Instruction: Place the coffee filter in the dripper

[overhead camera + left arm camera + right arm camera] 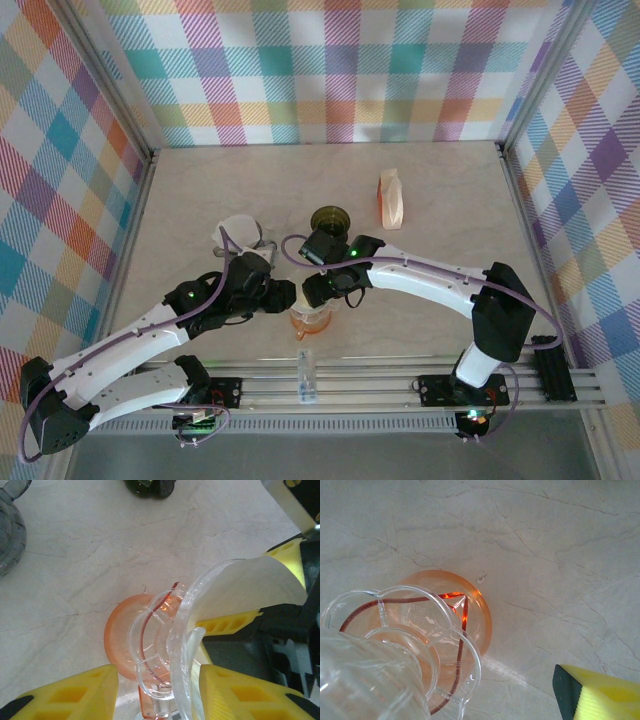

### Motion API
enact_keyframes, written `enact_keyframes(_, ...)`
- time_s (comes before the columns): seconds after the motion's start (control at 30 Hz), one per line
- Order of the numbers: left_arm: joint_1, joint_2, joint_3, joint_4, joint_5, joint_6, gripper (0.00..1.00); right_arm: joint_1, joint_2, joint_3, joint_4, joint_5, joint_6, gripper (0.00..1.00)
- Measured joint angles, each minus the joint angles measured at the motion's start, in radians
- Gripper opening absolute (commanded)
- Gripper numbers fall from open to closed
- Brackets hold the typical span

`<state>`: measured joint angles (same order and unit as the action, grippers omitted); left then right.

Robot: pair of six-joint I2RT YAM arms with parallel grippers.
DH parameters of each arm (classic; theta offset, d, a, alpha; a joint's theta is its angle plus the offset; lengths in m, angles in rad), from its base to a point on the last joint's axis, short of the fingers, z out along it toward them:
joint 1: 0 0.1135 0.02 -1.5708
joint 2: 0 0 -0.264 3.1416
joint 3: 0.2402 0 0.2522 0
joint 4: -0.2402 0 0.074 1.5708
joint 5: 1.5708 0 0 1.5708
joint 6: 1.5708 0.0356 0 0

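Note:
The clear dripper [310, 318] sits over an orange round vessel [120, 635] near the table's front middle. A white coffee filter [250, 587] lies inside the dripper's clear cone [200, 592]. My left gripper [159, 675] is open. Its yellow fingers [70, 695] stand either side of the dripper's clear cone wall, with a gap on the left. My right gripper [322, 290] is open at the dripper's other side. In the right wrist view one finger [600, 695] stands clear of the dripper's scalloped flange [450, 650], over bare table.
A dark green round object [330, 218] stands just behind the dripper. An orange and white object [390, 198] lies at the back right. A white and clear item [238, 235] sits left of the left gripper. A small clear piece [305, 380] rests on the front rail.

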<state>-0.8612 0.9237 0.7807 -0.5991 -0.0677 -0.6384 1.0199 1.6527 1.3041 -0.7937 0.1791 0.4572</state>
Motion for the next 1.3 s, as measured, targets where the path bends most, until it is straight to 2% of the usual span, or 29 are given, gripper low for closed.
enact_keyframes(0.17, 0.000, -0.001, -0.005, 0.001, 0.000, 0.000, 0.45, 0.000, 0.000, 0.000, 0.000, 0.000, 0.000, 0.78)
enact_keyframes(0.4, 0.000, -0.001, -0.006, 0.012, 0.005, -0.001, 0.34, 0.000, 0.001, -0.001, 0.007, 0.000, 0.004, 0.78)
enact_keyframes(0.77, 0.000, -0.001, -0.006, 0.016, 0.008, -0.001, 0.34, 0.000, -0.012, -0.002, 0.008, 0.007, 0.004, 0.78)
enact_keyframes(1.1, 0.000, 0.007, -0.006, 0.016, 0.007, -0.001, 0.35, -0.001, -0.201, -0.003, 0.008, 0.048, 0.008, 0.79)
enact_keyframes(1.3, 0.000, 0.006, -0.006, 0.016, 0.007, -0.001, 0.41, -0.001, -0.290, -0.041, 0.007, 0.101, 0.027, 0.80)
